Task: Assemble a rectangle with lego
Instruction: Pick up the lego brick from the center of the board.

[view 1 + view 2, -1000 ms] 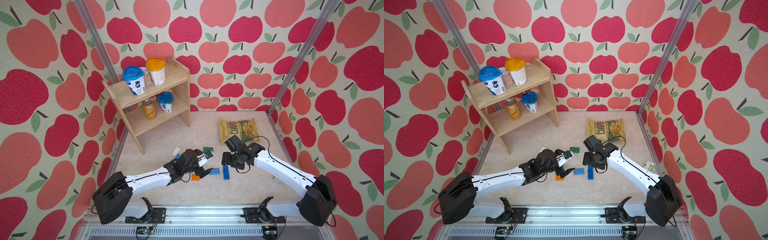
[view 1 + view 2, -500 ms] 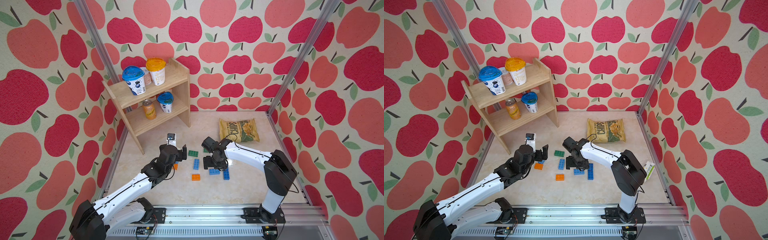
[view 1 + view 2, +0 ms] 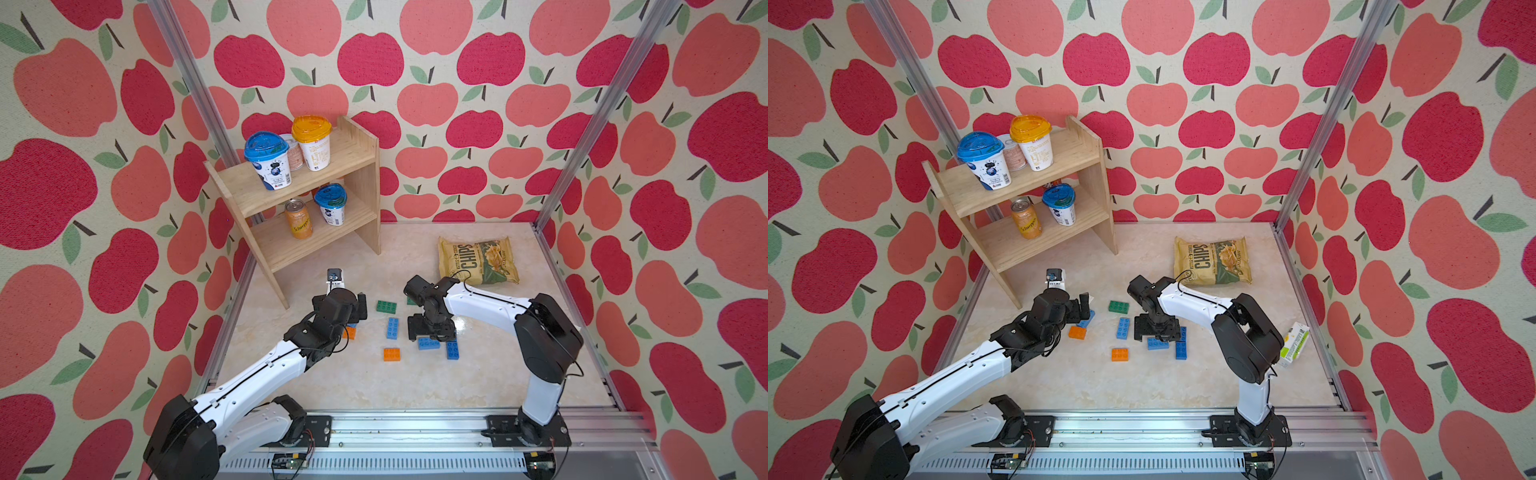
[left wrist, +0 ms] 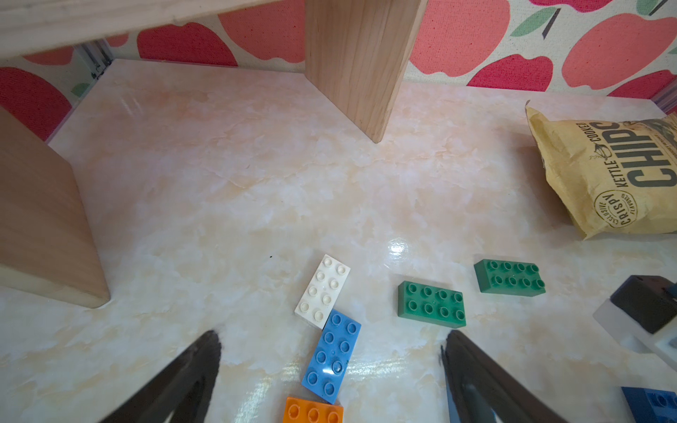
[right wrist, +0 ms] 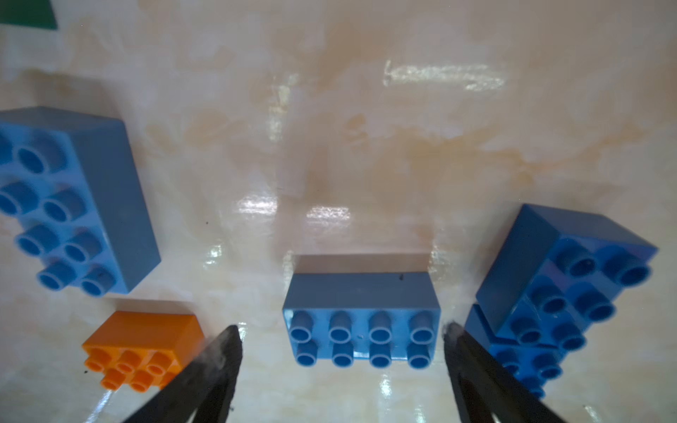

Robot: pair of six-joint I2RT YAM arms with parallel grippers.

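Brackets the blue 2x4 brick [image 5: 361, 318] end to end with the right tool [image 5: 339, 342] released, empty; left tool [image 4: 331, 338] farther left, likewise released.

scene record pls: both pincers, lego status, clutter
left pincer: open, empty; blue brick just ahead of it, next to white brick
right pincer: open, straddling light blue brick, which lies flat and is not gripped
other lego: green brick, orange brick, both loose
rectangle: not assembled; bricks lie scattered
clutter: chips bag, wooden shelf, carton
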